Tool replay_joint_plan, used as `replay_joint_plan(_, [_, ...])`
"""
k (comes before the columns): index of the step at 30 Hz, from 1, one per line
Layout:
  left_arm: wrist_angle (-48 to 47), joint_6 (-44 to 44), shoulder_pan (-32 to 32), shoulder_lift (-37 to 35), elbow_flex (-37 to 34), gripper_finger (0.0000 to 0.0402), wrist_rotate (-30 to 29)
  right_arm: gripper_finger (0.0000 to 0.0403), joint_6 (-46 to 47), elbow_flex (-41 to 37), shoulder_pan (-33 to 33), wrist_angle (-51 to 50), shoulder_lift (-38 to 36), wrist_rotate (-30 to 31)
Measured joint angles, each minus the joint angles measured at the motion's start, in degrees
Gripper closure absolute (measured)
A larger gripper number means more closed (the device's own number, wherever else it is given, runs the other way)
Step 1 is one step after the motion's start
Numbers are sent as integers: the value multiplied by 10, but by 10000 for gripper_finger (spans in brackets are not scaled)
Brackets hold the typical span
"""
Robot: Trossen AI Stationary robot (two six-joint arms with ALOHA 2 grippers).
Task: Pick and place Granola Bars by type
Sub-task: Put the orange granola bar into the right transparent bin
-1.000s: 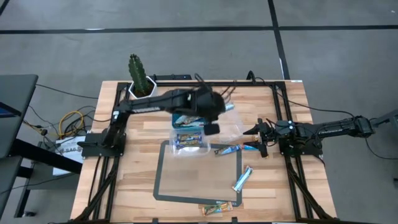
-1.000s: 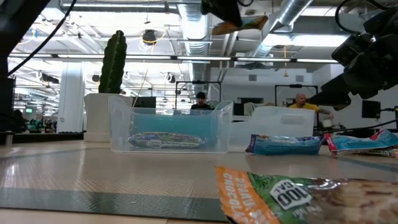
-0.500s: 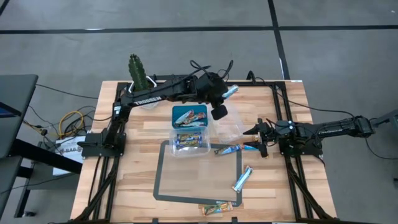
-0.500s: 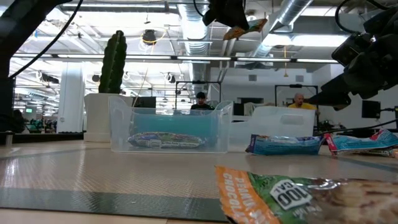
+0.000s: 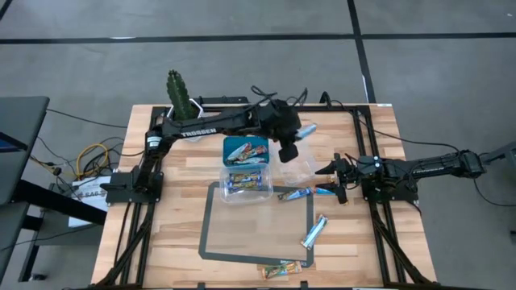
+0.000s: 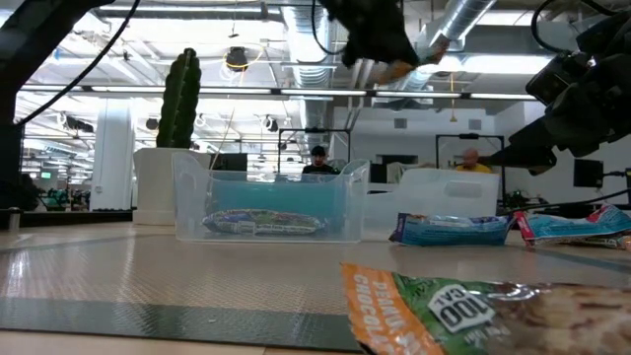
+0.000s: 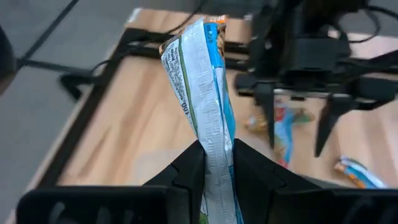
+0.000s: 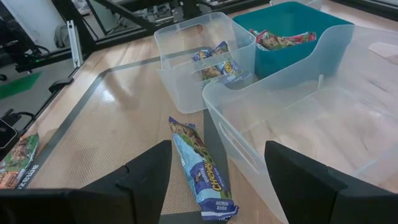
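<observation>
1. The held granola bar (image 7: 208, 93) was silver and light blue.
2. One tub (image 8: 292, 28) was teal.
3. The table (image 5: 347, 242) showed pale wood.
4. The cactus (image 5: 179, 94) was green.

My fingers (image 7: 186, 168) pinch a silver-blue granola bar (image 7: 202, 87), standing upright. Beyond it: wooden table (image 7: 143, 118), the other arm's open gripper (image 7: 292, 118), loose bars (image 7: 286, 127) below it.

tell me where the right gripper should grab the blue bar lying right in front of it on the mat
Grip the blue bar across its narrow width near mid-length, coming straight down from above. It lies flat, and the clear tub wall crowds one long edge, so the open right gripper probably needs its fingers to straddle the bar.
</observation>
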Motion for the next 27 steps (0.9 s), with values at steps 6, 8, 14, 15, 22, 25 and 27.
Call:
replay_joint_plan(6, [102,-24,0,2,-119,333,45,154,0,0,0,0,0,0])
replay_joint_plan(8, [127,-34,3,2,-153,333,46,154,0,0,0,0,0,0])
replay_joint_plan(14, [208,-48,4,2,-235,333,47,154,0,0,0,0,0,0])
replay_joint_plan(15, [216,-51,5,2,-245,333,47,154,0,0,0,0,0,0])
replay_joint_plan(22, [304,-56,9,2,-296,333,47,154,0,0,0,0,0,0])
replay_joint_plan(25, [320,-57,9,2,-301,333,49,154,0,0,0,0,0,0])
replay_joint_plan(27, [321,-57,9,2,-303,333,50,154,0,0,0,0,0,0])
